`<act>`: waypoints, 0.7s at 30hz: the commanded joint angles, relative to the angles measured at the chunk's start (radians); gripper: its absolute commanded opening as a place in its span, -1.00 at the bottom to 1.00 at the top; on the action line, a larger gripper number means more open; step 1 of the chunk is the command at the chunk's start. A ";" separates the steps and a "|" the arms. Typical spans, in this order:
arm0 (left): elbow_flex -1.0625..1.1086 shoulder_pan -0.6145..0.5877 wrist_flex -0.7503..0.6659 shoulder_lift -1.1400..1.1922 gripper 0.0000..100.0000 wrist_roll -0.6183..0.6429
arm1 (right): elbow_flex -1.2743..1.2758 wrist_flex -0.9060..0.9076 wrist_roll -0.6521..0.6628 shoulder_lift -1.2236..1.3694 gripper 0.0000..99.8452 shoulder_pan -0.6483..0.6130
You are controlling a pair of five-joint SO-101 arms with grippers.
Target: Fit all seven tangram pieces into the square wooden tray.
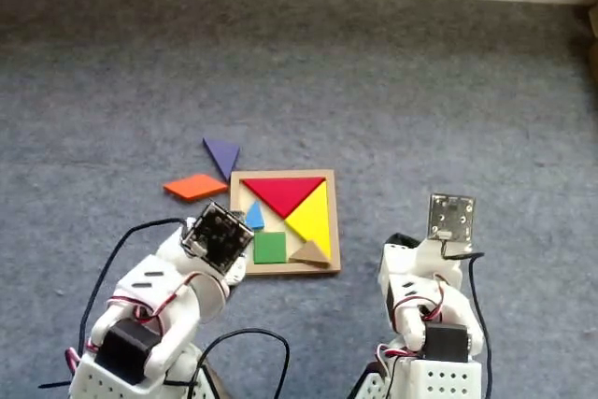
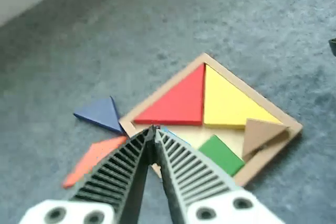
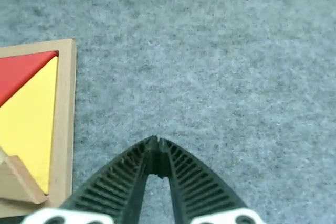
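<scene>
The square wooden tray (image 1: 331,221) lies on the carpet with a red triangle (image 1: 280,192), a yellow triangle (image 1: 314,217), a green square (image 1: 269,247), a small light blue triangle (image 1: 253,216) and a tan triangle (image 1: 309,251) in it. A dark blue triangle (image 1: 222,154) and an orange parallelogram (image 1: 195,186) rest on the carpet beside the tray's far left corner. My left gripper (image 2: 154,129) is shut and hangs over the tray's left edge by the light blue triangle (image 2: 170,134). My right gripper (image 3: 156,141) is shut above bare carpet, right of the tray (image 3: 65,119).
Grey carpet covers the whole floor, with open room beyond the tray and to its right. A pale wall edge runs along the far side. Black cables trail by the left arm's base (image 1: 140,343).
</scene>
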 commanded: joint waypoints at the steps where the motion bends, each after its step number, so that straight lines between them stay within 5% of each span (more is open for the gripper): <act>1: -0.085 -0.027 -0.035 0.002 -0.98 -0.066 | 0.110 -0.021 -0.005 0.004 -0.99 0.012; 16: -0.555 0.062 0.015 1.066 -0.58 -0.066 | 0.110 -0.021 -0.005 0.004 -0.99 0.012; 21: -0.642 0.018 -0.051 1.322 -0.63 -0.066 | 0.110 -0.021 -0.003 0.004 -0.99 0.012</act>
